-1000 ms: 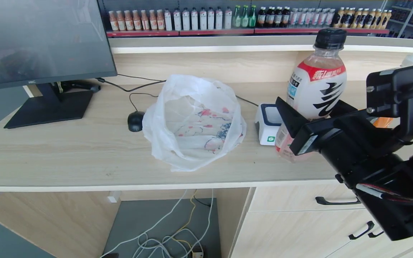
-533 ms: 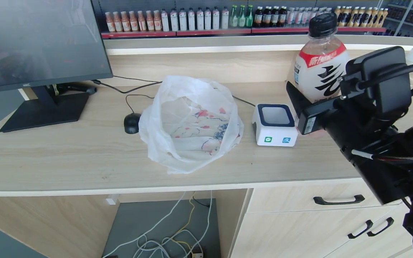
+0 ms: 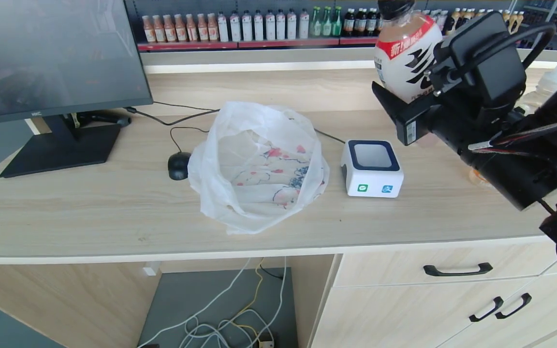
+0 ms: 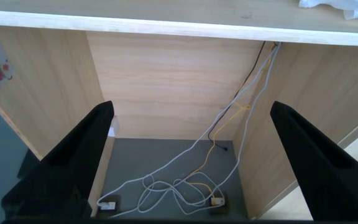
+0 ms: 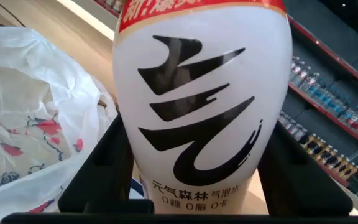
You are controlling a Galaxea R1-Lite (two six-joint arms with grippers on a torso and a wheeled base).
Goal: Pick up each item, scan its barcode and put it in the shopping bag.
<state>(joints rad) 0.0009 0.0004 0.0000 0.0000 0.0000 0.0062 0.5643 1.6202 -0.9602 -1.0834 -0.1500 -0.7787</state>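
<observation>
A white-labelled drink bottle (image 3: 406, 53) with a red band and pale pink liquid is held upright in the air, above and behind the white barcode scanner (image 3: 372, 168) on the wooden counter. My right gripper (image 3: 406, 96) is shut on the bottle's lower body. Up close, the bottle (image 5: 204, 106) stands between the black fingers (image 5: 104, 168), with the shopping bag (image 5: 30, 130) beyond. The open white plastic shopping bag (image 3: 259, 164) sits left of the scanner. My left gripper (image 4: 191, 162) hangs open with nothing in it, at the counter's front edge (image 4: 166, 28).
A monitor (image 3: 51, 53) on its stand occupies the counter's left, with a black mouse (image 3: 179, 165) and cable beside the bag. Another clear bottle (image 3: 549, 84) stands at the far right. Drawers (image 3: 457, 269) sit under the counter; cables (image 4: 185, 186) lie on the floor.
My right gripper has raised the bottle up and back from just beside the scanner, leaving the scanner fully uncovered. The head camera shifted slightly early on.
</observation>
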